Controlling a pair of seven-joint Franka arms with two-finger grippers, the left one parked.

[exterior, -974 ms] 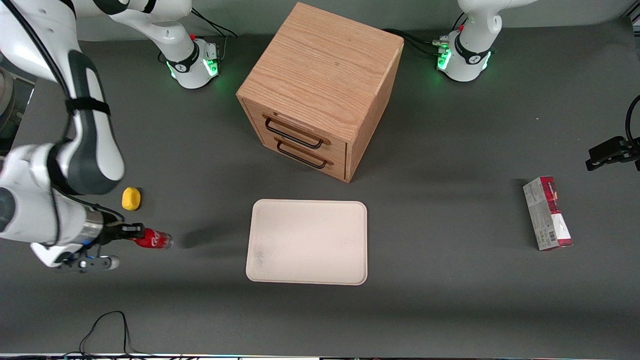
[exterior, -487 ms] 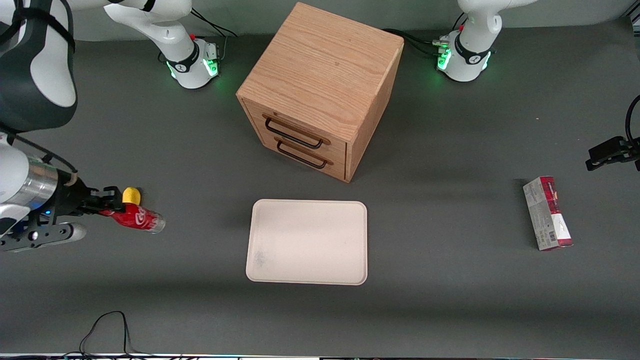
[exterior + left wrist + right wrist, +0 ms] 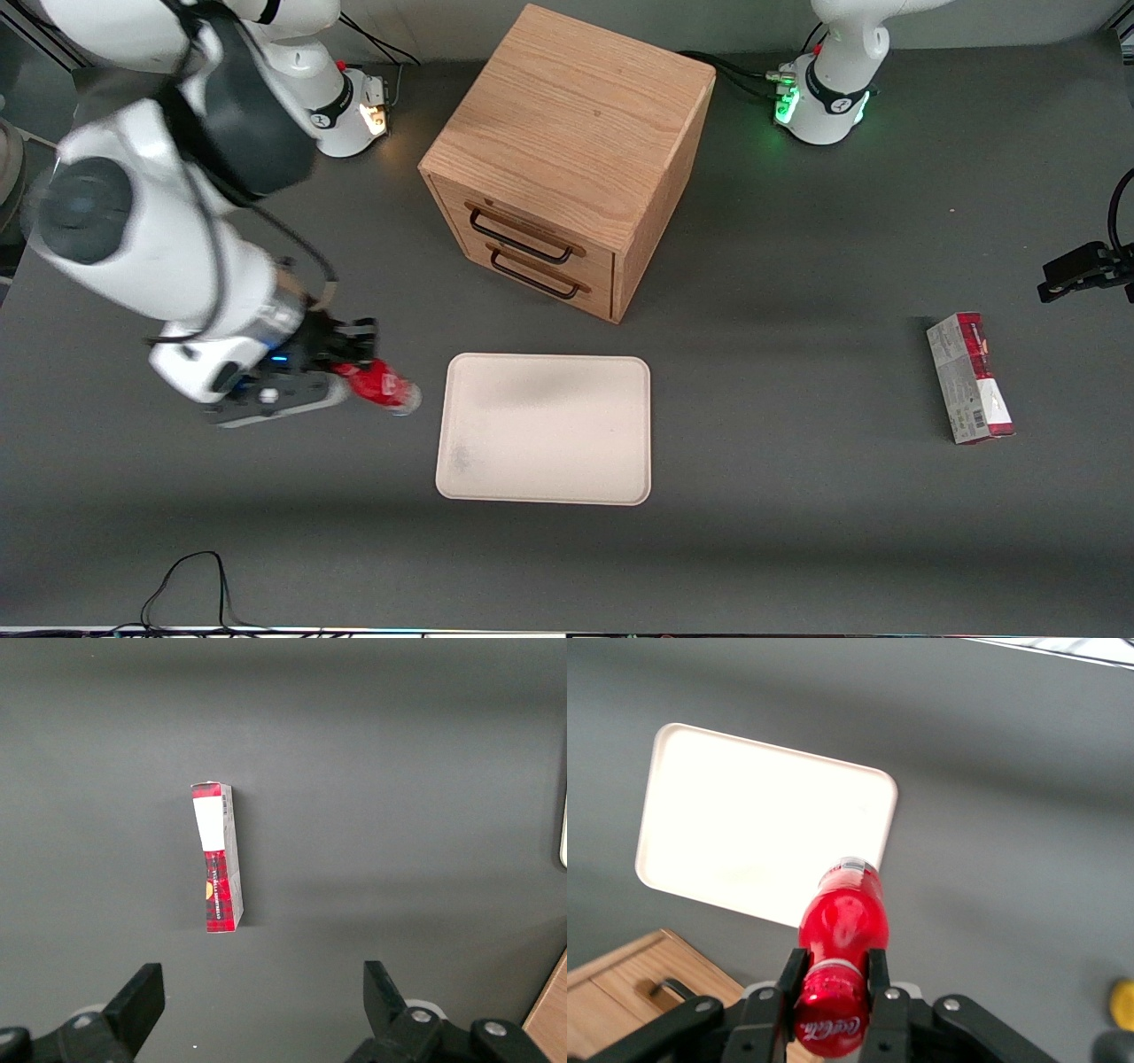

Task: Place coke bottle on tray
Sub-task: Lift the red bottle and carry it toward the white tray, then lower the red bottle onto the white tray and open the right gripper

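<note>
While the front view blurs it, the claw [image 3: 831,979] visibly pinches the coke bottle [image 3: 842,921] beside the tray [image 3: 757,828].

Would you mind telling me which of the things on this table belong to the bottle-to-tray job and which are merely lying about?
Part of the job:
- coke bottle, held by its neck in the gripper, in the air just short of the tray
- tray, nothing on it yet

Lying about:
- wooden drawer cabinet, farther from the front camera than the tray
- red-and-grey carton, toward the parked arm's end
- yellow lump
</note>
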